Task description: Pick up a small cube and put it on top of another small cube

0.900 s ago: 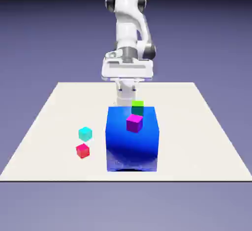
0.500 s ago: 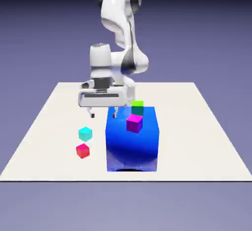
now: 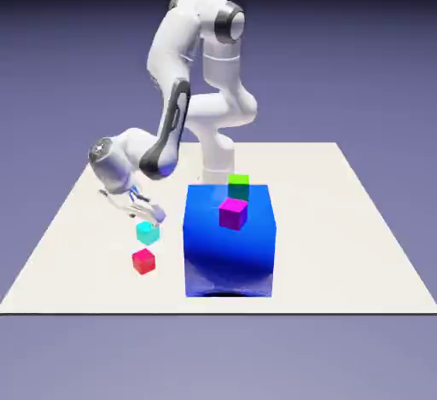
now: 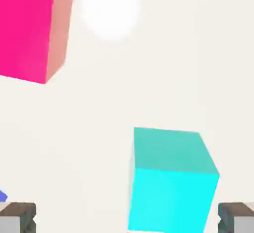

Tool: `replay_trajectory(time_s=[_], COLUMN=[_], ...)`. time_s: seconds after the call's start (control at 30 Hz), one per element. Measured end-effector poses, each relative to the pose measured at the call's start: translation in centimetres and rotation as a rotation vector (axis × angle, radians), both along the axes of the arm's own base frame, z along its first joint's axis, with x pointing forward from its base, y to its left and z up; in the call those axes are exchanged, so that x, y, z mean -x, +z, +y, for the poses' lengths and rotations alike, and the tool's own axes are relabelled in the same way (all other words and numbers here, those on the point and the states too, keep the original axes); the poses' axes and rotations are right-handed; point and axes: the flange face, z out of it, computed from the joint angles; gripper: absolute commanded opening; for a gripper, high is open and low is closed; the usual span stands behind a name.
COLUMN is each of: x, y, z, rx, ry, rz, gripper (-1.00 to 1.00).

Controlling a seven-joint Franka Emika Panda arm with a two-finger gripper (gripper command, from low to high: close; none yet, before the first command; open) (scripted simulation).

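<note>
The small cyan cube (image 3: 148, 233) rests on the table, left of the big blue cube (image 3: 230, 240). My gripper (image 3: 150, 216) hangs tilted just above and behind it, open, holding nothing. In the hand view the cyan cube (image 4: 171, 182) fills the lower right between my fingertips (image 4: 18, 217), closer to the right one. The lime-topped green cube (image 3: 238, 187) sits on the blue cube's back top edge, beside the magenta cube (image 3: 233, 212).
A small red cube (image 3: 143, 261) lies on the table just in front of the cyan one; it shows as a large pink-red block (image 4: 30, 33) at the hand view's upper left. The big blue cube stands close on the exterior view's right.
The arm swung from behind the blue cube to the exterior view's left and lowered, tilting the hand down to just above the cyan cube. No cube has moved.
</note>
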Motion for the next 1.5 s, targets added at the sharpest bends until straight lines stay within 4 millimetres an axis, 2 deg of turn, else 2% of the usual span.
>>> replay_trajectory(time_s=[0.17, 0.2, 0.27, 0.43, 0.47, 0.5, 0.6, 0.77, 0.93, 1.07, 1.2, 1.23, 1.27, 1.3, 1.4, 1.43, 1.5], x=[1.3, 1.6, 1.6, 0.1, 0.3, 1.7, -3.4, -11.0, -17.3, -20.3, -20.8, -20.4, -20.0, -20.0, -20.1, -20.0, -20.0], y=[-5.6, -6.5, -6.5, -0.8, 0.0, 0.2, 2.4, 7.6, 14.3, 20.5, 26.1, 26.7, 27.1, 27.1, 22.2, 20.7, 20.7], z=[1.2, 1.5, 1.5, 0.2, -0.4, -1.9, 0.3, 5.3, 13.5, 21.6, 31.2, 34.2, 36.3, 36.2, 34.3, 33.8, 33.9], rx=[0.0, 0.0, -0.001, -0.001, 0.0, 0.003, -0.053, -0.111, -0.122, -0.09, -0.025, -0.012, -0.002, -0.002, -0.001, -0.002, 0.0], ry=[0.001, 0.0, 0.0, 0.0, -0.017, -0.077, 0.242, 0.767, 1.322, 1.749, 2.139, 2.224, 2.281, 2.279, 2.275, 2.275, 2.279], rz=[-0.002, 0.0, -0.001, -0.004, -0.002, -0.003, -0.056, -0.116, -0.125, -0.089, -0.022, -0.009, 0.0, 0.0, 0.001, 0.0, 0.0], gripper=[0.0, -1.0, -1.0, -1.0, -1.0, -1.0, -1.0, -1.0, -1.0, -1.0, -1.0, -1.0, -1.0, -1.0, -1.0, 1.0, 1.0])
